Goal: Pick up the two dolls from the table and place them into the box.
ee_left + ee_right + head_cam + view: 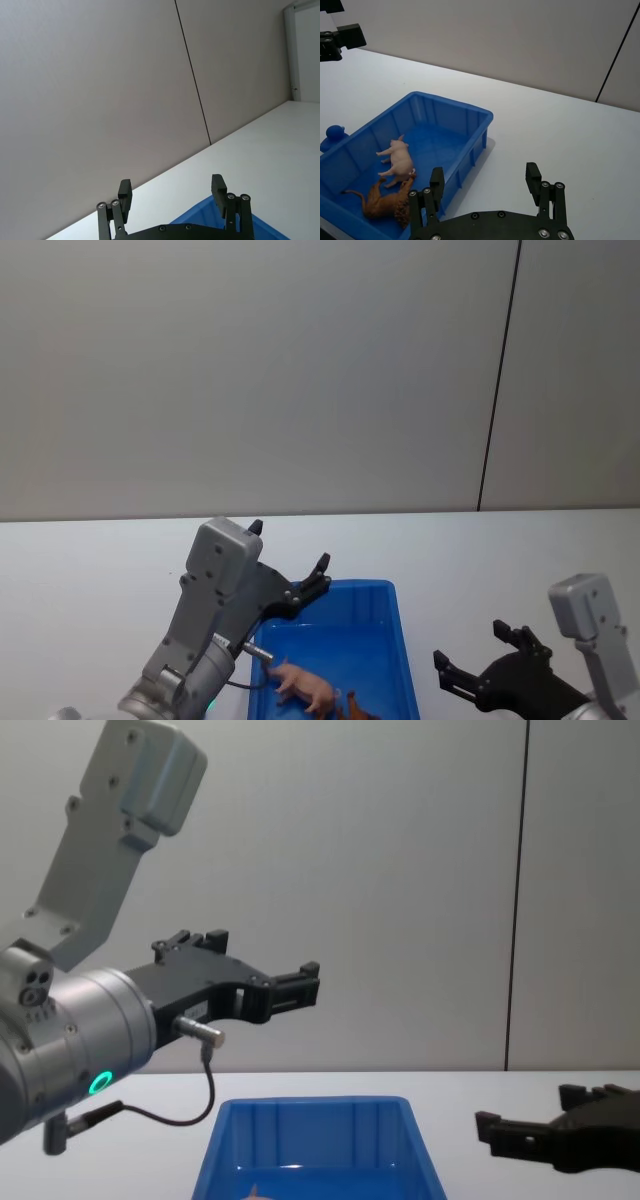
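Blue plastic box (398, 640) on the white table (100, 570), low and central in the head view. On its floor: pale pink doll (305, 687) on its side, orange-brown doll (356, 710) just beside it and nearer the robot. From the right wrist camera, pale pink doll (397, 157) and orange-brown doll (382, 202) lying close together, touching or very nearly so, toward one end of the box (455, 102). Both lying free, held by nothing.

Left pincer (290, 545) raised above the far left corner of the box, well above both dolls and farther from the robot than they are. Fingers spread wide, nothing between them. From the chest camera, left pincer (262, 970) high over the rim of the box (310, 1105), pointing forward and toward the right, well apart from the plastic. From its own wrist camera, left pincer (171, 182) with two black fingertips held apart, a corner of the box (200, 216) below, then table (265, 150) and grey wall (100, 100) beyond.

Right pincer (470, 645) off to the right of the box, apart from its side, low over bare table. Likewise wide open and empty. From the chest camera, right pincer (528, 1110) about level with the rim. From its own wrist camera, right pincer (485, 172) just outside the near long side of the box, both dolls beyond that blue side, inside.
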